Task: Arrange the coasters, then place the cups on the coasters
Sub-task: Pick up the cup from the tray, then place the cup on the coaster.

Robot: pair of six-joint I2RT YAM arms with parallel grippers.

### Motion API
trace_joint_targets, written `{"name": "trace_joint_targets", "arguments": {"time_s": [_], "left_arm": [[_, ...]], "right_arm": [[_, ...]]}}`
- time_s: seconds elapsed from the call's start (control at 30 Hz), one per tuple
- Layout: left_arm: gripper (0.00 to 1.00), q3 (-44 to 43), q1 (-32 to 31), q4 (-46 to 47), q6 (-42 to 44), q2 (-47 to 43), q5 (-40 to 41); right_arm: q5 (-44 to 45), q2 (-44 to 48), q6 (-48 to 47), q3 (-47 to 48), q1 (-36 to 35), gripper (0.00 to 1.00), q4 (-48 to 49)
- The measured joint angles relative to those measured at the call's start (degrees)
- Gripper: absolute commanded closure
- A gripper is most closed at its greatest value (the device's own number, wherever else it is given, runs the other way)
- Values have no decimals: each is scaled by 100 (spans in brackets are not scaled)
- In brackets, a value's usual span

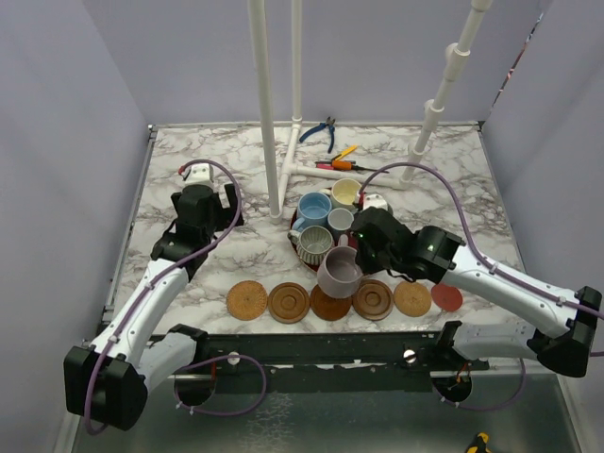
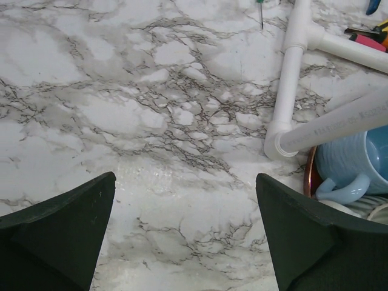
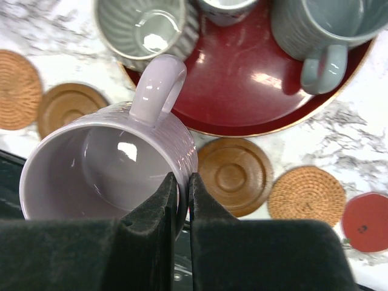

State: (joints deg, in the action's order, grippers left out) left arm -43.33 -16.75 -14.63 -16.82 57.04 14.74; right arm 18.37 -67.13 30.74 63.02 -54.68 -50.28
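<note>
Several coasters lie in a row along the near edge: a woven one (image 1: 248,300), a wooden one (image 1: 289,303), a wooden one (image 1: 373,299), a woven one (image 1: 412,298) and a small red one (image 1: 446,297). My right gripper (image 3: 180,179) is shut on the rim of the lavender cup (image 3: 109,163), which hangs above another wooden coaster (image 1: 330,306). The ribbed dark cup (image 1: 312,243), light blue cup (image 1: 314,208), cream-yellow cup (image 1: 345,193) and small pale grey cup (image 1: 341,222) stand on or beside the red tray (image 3: 242,79), with a grey-green cup (image 3: 327,30). My left gripper (image 2: 185,230) is open over bare marble at the far left.
A white PVC pipe frame (image 1: 269,113) rises from the table behind the tray, with its foot (image 2: 291,79) lying on the marble. Blue pliers (image 1: 321,132) and other hand tools lie at the back. Walls enclose the table on three sides.
</note>
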Motion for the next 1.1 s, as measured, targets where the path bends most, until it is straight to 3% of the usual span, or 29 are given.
{"name": "trace_joint_targets", "arguments": {"time_s": [0.23, 0.5, 1.1], "left_arm": [[1, 0, 68, -116, -35, -326, 398], [1, -2, 96, -138, -96, -542, 708], [1, -2, 326, -138, -162, -957, 1040]], "right_arm": [[518, -341, 605, 544, -927, 100, -2], [992, -1434, 1182, 1327, -1797, 100, 63], [1193, -3720, 1392, 2625, -2177, 100, 732]]}}
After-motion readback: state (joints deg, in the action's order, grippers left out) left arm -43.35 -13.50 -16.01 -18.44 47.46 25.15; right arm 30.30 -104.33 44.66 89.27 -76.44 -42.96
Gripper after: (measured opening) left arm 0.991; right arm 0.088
